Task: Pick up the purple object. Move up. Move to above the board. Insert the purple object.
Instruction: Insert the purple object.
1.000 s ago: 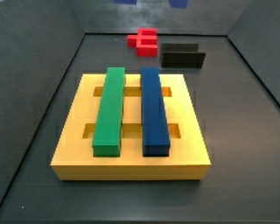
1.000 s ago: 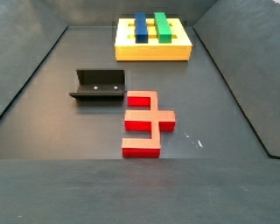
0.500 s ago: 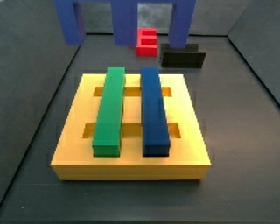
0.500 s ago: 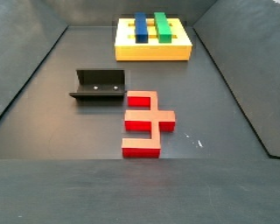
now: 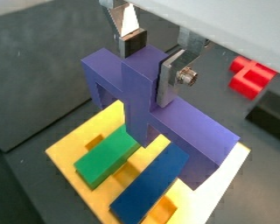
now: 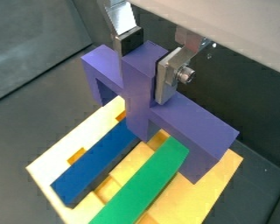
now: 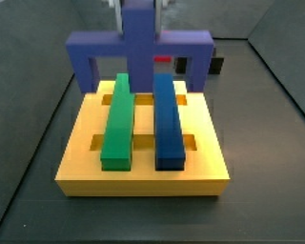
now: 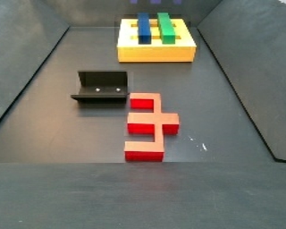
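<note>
Purple and rigid-looking, the purple object (image 7: 140,46) hangs over the far end of the yellow board (image 7: 142,171) — the pincer (image 5: 150,59) is clamped on its upright central stem. It seems light and stiff, likely smooth-sided, so that stem is the sensible hold; its two legs straddle the green bar (image 7: 117,119) and blue bar (image 7: 168,119).

In a side view, purple object (image 7: 140,50) hangs above the yellow board's (image 7: 142,172) far end, gripper (image 7: 140,5) at its stem. Green bar (image 7: 117,119) and blue bar (image 7: 168,119) lie seated in board.
</note>
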